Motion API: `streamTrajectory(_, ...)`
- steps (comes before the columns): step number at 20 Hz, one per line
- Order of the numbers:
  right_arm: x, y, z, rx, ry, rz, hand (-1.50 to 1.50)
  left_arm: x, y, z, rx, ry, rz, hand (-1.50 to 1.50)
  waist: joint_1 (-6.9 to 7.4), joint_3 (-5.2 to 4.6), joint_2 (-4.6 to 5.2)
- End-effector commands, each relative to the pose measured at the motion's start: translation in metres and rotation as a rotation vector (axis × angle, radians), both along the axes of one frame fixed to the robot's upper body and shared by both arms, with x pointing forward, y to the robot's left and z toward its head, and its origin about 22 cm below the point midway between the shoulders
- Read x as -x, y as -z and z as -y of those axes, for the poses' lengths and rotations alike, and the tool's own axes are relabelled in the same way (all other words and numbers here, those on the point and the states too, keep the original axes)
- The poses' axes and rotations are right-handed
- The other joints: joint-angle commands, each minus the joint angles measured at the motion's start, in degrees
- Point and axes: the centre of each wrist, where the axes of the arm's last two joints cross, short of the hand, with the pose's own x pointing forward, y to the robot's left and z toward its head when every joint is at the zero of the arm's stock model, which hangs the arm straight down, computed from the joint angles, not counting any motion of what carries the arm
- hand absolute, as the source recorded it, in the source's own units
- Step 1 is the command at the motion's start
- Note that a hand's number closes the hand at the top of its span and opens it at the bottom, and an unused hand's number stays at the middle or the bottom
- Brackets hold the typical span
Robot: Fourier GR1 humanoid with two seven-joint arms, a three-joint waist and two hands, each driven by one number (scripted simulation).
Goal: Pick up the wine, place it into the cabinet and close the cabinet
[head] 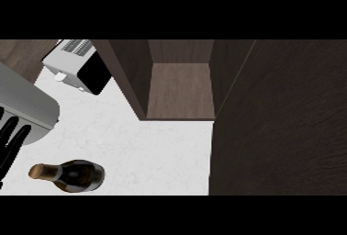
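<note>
Wine bottle (71,175) stands untouched on surface (156,147), near left. Left hand (10,142) beside it, fingers straight, holding nothing. Step: grasp not begun. Next: curl around bottle, lift toward open cabinet (180,92) far right.

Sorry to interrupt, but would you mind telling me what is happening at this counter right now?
A wine bottle with a cork stopper stands on the white counter, and nothing is holding it. The robot's left hand is at the view's left edge, fingers straight, above the bottle and apart from it. The cabinet is open, its shelf bare. A toaster sits at the back left. The right hand is out of view.
</note>
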Motion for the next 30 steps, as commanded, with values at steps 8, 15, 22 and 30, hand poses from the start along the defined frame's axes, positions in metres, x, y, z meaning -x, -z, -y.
streamTrajectory(8,0.038,-0.036,-0.003,-0.029,-0.001,0.024,-1.50,0.045,-0.047,0.013,0.058,0.069,0.122,-1.50,0.74,-0.06,-0.56)
streamTrajectory(15,0.039,-0.039,-0.006,-0.043,0.012,0.055,-1.50,0.041,-0.056,0.007,0.048,0.016,0.137,-1.50,0.84,-0.06,-0.69)
streamTrajectory(22,0.045,-0.041,-0.005,-0.047,0.003,0.048,-1.50,0.030,-0.059,-0.009,0.013,-0.049,0.160,-1.50,0.12,-0.05,-0.43)
streamTrajectory(30,0.038,-0.038,-0.003,-0.065,0.011,0.036,-1.50,0.030,-0.032,-0.025,-0.027,-0.107,0.078,-1.50,0.34,-0.08,0.13)
